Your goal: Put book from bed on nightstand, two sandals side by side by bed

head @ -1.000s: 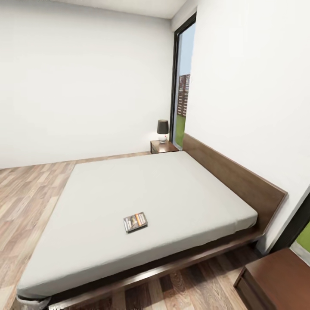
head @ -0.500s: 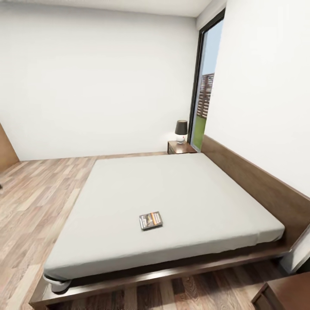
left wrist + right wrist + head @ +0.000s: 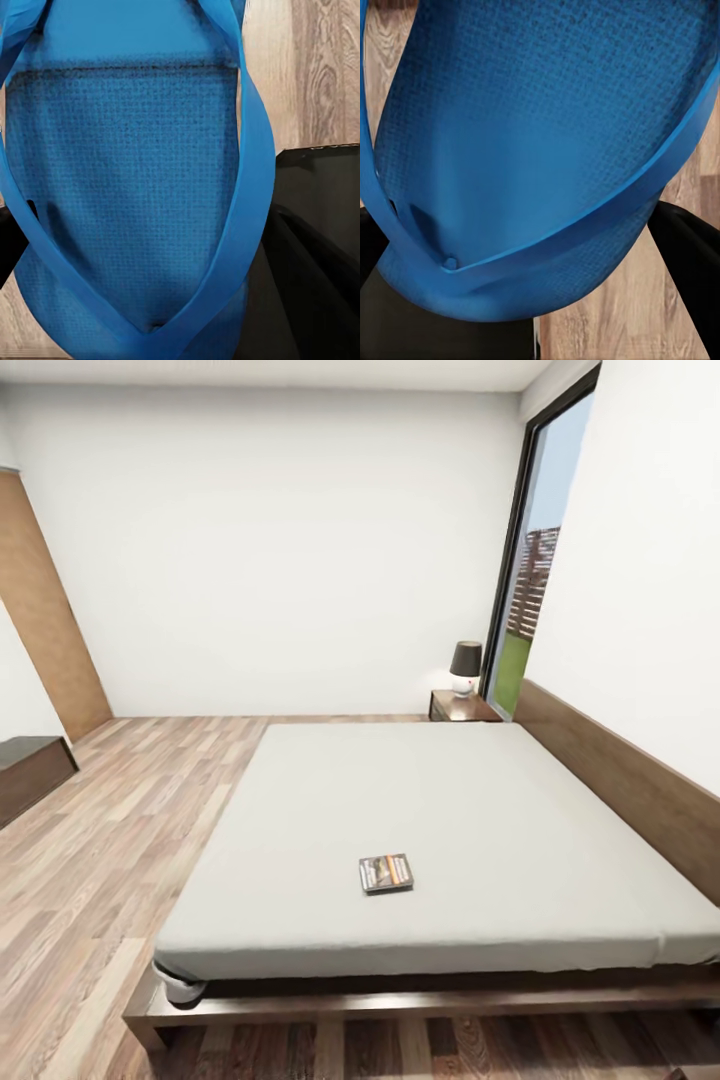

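Each tool seems clenched on a sandal (image 3: 127, 187) (image 3: 540, 150), fingers hidden; with the book (image 3: 386, 873) near the bed's (image 3: 450, 810) near edge, next set both sandals beside it.

Head view: bed (image 3: 600, 945) spans centre to right, pale mattress bare except for the book (image 3: 386, 873), lying flat near the near long edge (cover lettering too small to read). Nightstand (image 3: 462, 707) at the far corner beside the window (image 3: 535, 550), carrying a dark-shaded lamp (image 3: 465, 665). Wood-plank floor (image 3: 110, 830) left; door (image 3: 50, 625) far left.
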